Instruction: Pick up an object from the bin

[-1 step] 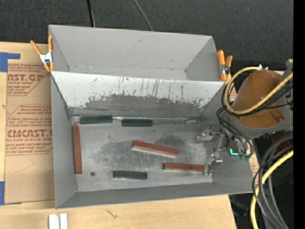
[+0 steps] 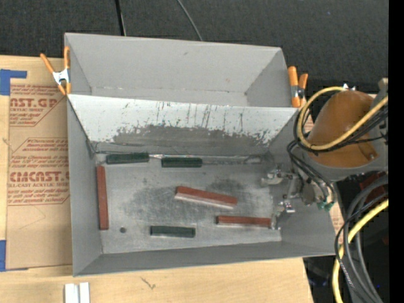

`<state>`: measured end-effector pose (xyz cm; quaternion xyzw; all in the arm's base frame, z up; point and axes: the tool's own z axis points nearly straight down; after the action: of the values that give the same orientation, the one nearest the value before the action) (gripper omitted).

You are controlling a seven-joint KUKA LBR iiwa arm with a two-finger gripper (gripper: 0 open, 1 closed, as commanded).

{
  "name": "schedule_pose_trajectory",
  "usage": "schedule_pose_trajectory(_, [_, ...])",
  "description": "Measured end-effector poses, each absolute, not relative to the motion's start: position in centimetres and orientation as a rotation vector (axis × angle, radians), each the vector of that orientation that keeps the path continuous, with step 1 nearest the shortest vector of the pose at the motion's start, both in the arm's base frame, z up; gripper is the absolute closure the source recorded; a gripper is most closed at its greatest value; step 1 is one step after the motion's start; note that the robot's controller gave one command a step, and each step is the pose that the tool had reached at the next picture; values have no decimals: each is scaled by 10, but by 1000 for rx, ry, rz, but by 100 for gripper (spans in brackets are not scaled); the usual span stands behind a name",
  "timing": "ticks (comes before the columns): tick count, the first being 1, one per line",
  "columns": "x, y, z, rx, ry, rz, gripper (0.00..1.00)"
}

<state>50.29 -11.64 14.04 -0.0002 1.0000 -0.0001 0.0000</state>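
At the right wall (image 2: 308, 233) — a red-brown bar (image 2: 243, 220) lies beside the hand (image 2: 279, 196).

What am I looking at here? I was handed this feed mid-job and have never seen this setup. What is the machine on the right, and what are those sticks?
The one camera looks down, slightly from one side, into a grey metal bin. The machine reaching in from the right is a robot arm with an orange cover and yellow cables. Its metal two-finger gripper sits low by the bin's right wall. On the bin floor lie three reddish-brown bars: one along the left wall, one tilted in the middle, one beside the gripper. There are also three dark green bars: two by the back wall, one at the front. No bar is visibly held.
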Motion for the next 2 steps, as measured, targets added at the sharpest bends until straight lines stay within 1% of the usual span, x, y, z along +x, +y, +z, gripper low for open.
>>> schedule_pose_trajectory(1, [490,-70,74,-152,3133,-2,100])
schedule_pose_trajectory(2, [490,-70,74,-153,3133,-2,100])
